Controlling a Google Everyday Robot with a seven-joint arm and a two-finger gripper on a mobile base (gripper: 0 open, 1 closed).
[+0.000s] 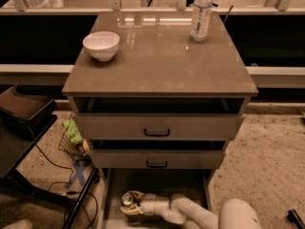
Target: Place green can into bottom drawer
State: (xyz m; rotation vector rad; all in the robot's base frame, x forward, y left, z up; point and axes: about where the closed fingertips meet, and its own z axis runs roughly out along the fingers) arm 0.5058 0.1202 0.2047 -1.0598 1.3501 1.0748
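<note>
The bottom drawer (164, 181) is pulled open at the foot of the grey-brown cabinet, and its pale floor shows. My gripper (129, 206) reaches in from the lower right, low over the drawer's front left part. Its pale fingers (135, 194) are opening around the green can (127, 199). Only the can's silver top and a little of its side show. The can stands upright inside the drawer. My white arm (190, 213) runs back to the lower right corner.
A white bowl (101, 44) and a clear plastic bottle (200, 13) stand on the cabinet top. Two upper drawers with black handles (157, 132) are slightly open above the arm. A dark stand (24, 113), a wire basket with a green item (72, 131) and cables lie at left.
</note>
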